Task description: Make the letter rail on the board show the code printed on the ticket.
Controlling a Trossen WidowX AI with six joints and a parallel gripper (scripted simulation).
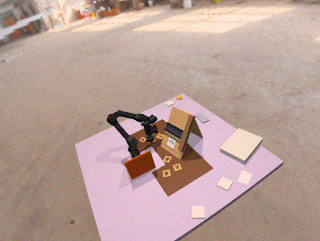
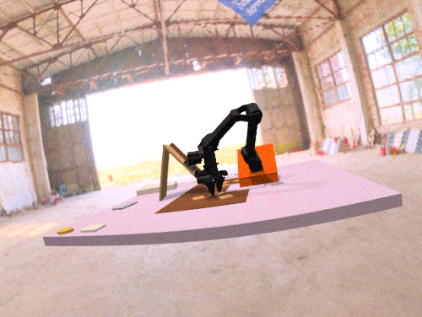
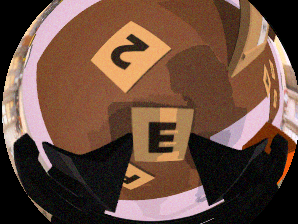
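Note:
My gripper (image 1: 150,140) (image 2: 216,194) (image 3: 161,137) is shut on the E tile (image 3: 161,151), low at the brown mat, with one finger on each side. The 2 tile (image 1: 159,136) (image 3: 125,62) lies turned near it. The F tile (image 1: 143,140) (image 3: 142,178) is partly behind a finger in the wrist view. A Y tile (image 1: 177,166) and two more tiles (image 1: 167,159) (image 1: 166,173) lie in front of the board. The leaning board (image 1: 180,116) carries the dark rail (image 1: 174,131), where I see no tile. The ticket (image 1: 171,142) below it is too small to read surely.
An orange panel (image 1: 140,165) stands by the arm's base. A thick cream block (image 1: 241,144) lies right of the board. A grey plate (image 1: 202,117) (image 2: 125,205) and a yellow disc (image 1: 179,97) (image 2: 65,230) lie beyond it. Several cream squares lie near the counter edges.

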